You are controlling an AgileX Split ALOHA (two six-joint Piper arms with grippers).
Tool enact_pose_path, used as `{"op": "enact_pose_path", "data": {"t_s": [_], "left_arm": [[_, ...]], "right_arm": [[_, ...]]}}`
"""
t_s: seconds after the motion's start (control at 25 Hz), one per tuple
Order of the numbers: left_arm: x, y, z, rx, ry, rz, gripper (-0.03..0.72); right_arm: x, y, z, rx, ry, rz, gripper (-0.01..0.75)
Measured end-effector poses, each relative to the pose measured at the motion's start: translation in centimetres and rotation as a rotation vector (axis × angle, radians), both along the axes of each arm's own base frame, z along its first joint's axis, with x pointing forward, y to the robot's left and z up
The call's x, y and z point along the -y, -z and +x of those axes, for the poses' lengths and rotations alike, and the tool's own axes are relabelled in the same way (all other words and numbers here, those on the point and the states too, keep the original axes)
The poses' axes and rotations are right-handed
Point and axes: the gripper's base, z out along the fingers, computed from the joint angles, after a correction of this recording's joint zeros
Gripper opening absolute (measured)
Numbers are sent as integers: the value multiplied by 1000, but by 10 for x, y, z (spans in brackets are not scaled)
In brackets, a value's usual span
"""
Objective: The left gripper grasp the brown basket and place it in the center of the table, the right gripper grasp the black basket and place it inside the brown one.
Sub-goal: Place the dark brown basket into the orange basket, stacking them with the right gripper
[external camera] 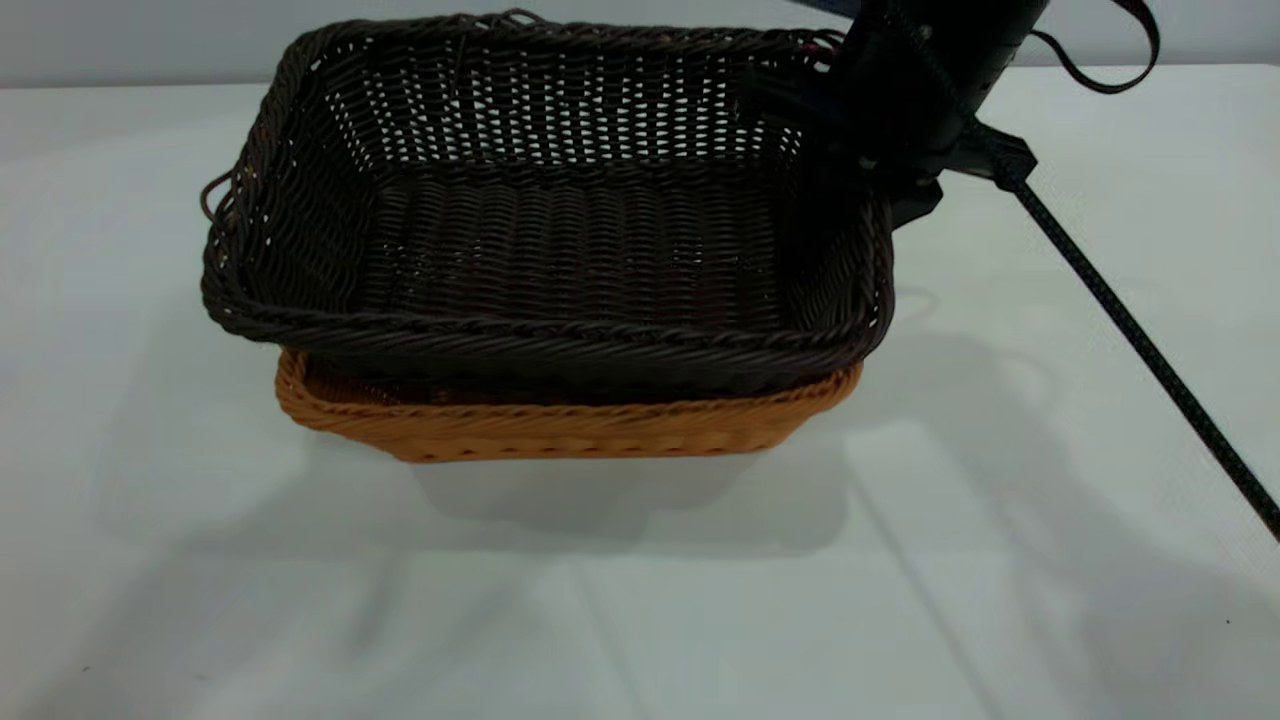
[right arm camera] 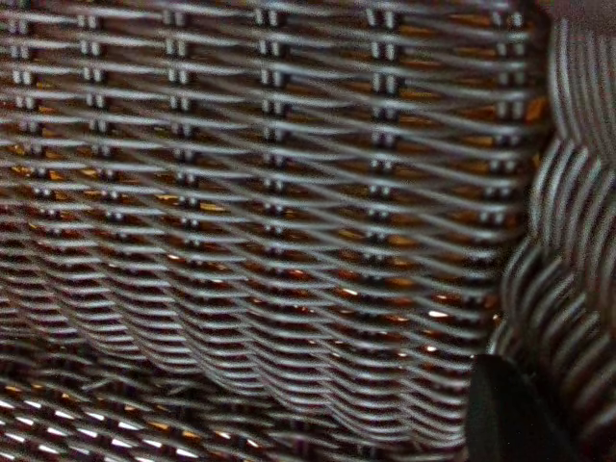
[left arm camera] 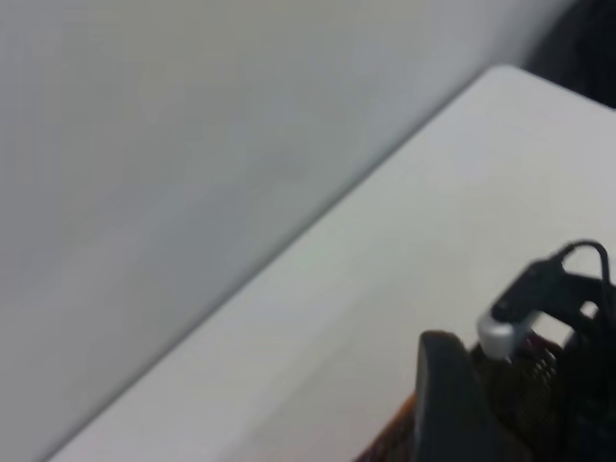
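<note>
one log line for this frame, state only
black basket nested in brown basket | right gripper at black basket's right rim | left gripper off basket

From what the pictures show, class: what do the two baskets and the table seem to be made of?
The black basket: woven wicker, perhaps rattan or plastic strands, dark with a slight sheen and a braided rim. The brown basket: the same weave in matte orange-tan. The table: smooth white, likely laminate, showing soft reflections.

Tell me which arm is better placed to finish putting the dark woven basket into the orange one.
The right. The right gripper is at the far right rim of the black woven wicker basket, which sits partly inside the orange-tan wicker basket. The left gripper is absent from the exterior view.
</note>
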Motion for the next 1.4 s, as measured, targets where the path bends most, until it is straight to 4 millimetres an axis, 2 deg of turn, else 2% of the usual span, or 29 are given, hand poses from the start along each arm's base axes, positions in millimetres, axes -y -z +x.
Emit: {"op": "enact_pose_path", "data": {"t_s": [0.24,0.56,0.68,0.8,0.96,1.08,1.2,1.4], "left_arm": [[0,1,-1,-17,5,10,357],[0,1,-1,-30,-8,-6,357],[0,1,-1,-31,-9,-8,357],[0,2,-1,-35,-9,-7,357],[0,2,-1,-37,-9,-7,357],[0,2,-1,-38,-9,-6,357],[0,2,-1,-38,-8,-6,357],[-7,-5,-9,-11,-7,34,357]], "right_arm": [[1,6,4,48,-6,-32,90],[1,24,4,17,13,-39,103],[1,25,5,21,11,-39,168],[0,25,4,32,-17,-33,299],[0,12,4,64,-58,-32,489],[5,-9,5,140,-138,-83,577],[10,-28,5,196,-201,-136,598],[18,-54,-2,201,-234,-197,575]]}}
